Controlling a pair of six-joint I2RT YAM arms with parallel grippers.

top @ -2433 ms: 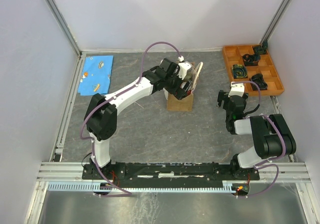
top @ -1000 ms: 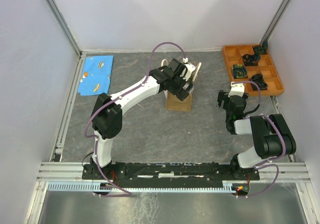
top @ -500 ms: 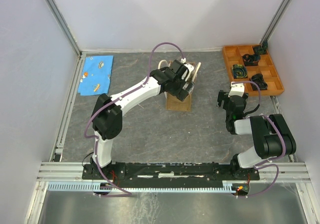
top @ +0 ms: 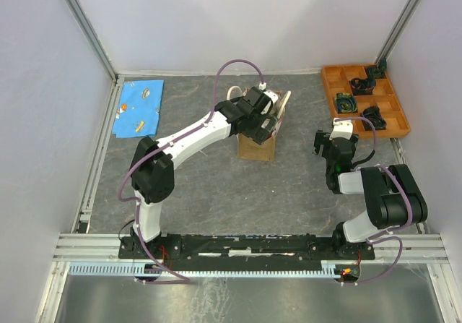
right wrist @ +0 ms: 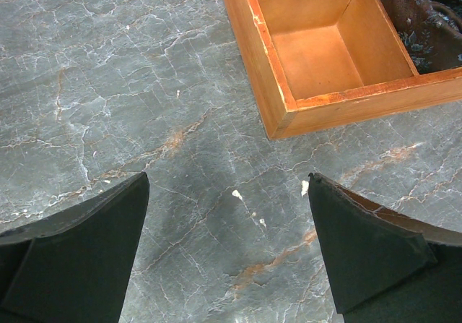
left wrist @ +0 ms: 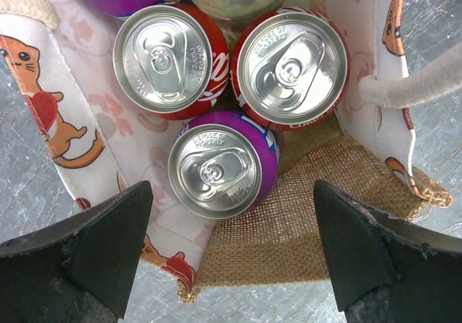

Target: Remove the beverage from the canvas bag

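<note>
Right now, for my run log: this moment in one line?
left gripper: open, above canvas bag | purple can: in bag, ungrasped | right gripper: open, near orange tray

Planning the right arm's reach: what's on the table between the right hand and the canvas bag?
Nothing: the top view shows bare table between the right hand and the canvas bag.

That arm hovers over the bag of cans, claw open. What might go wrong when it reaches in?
1. The purple can below the open left gripper sits tight against two red cans, so a finger may land on a neighbour's lid instead of sliding beside it.
2. The cream loop handle lies along the canvas bag edge on one finger's side; it might snag and tip the bag.
3. The soft bag may lift along with the can.
</note>
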